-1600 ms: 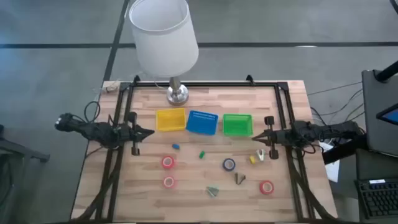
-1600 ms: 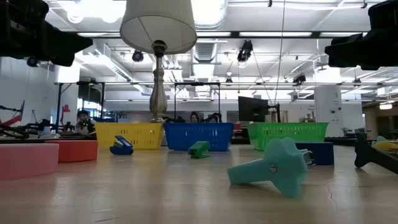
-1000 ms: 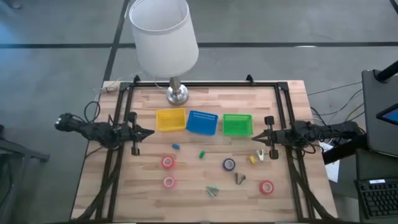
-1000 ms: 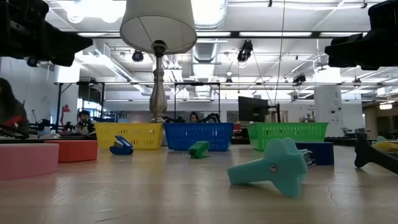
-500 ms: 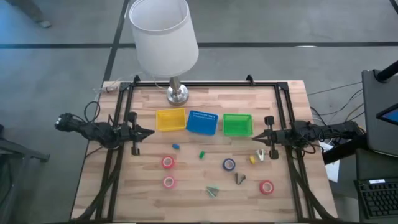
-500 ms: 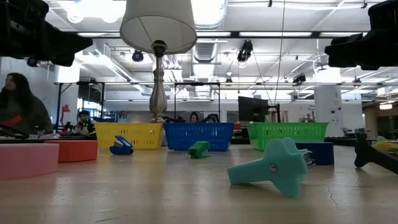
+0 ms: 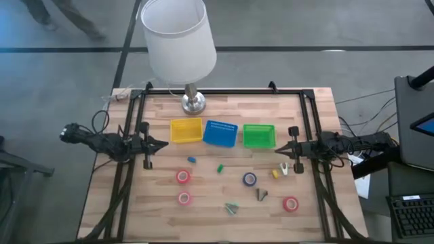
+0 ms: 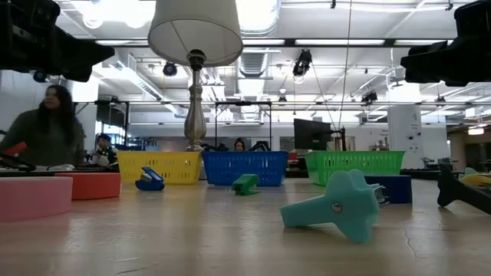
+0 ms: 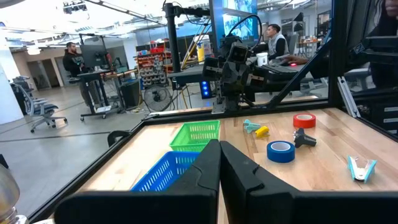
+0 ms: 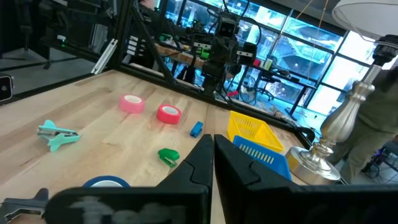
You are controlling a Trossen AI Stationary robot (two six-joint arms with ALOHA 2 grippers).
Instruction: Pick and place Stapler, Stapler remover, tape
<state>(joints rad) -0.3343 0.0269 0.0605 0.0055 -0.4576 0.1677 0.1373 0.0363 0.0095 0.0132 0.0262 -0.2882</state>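
Observation:
Three red tape rolls (image 7: 183, 177) (image 7: 184, 198) (image 7: 290, 204) and one blue roll (image 7: 249, 179) lie flat on the wooden table. A small blue stapler (image 7: 192, 160), a green stapler (image 7: 220, 168), a teal staple remover (image 7: 232, 207) and a dark one (image 7: 262, 194) lie among them. A yellow piece (image 7: 276, 173) and a pale piece (image 7: 285, 168) lie near the right arm. My left gripper (image 7: 163, 144) is shut and empty at the table's left side. My right gripper (image 7: 281, 149) is shut and empty at the right side. Both hang above the table.
A yellow tray (image 7: 185, 131), a blue tray (image 7: 220, 133) and a green tray (image 7: 258, 135) stand in a row at mid-table. A lamp stands on its base (image 7: 193, 102) at the far edge, its white shade (image 7: 178, 37) above. A black frame (image 7: 224, 91) rims the table. A person (image 8: 47, 126) shows behind.
Neither arm nor anything on the table has moved. In the room behind the table, a person has come into the low view from the left.

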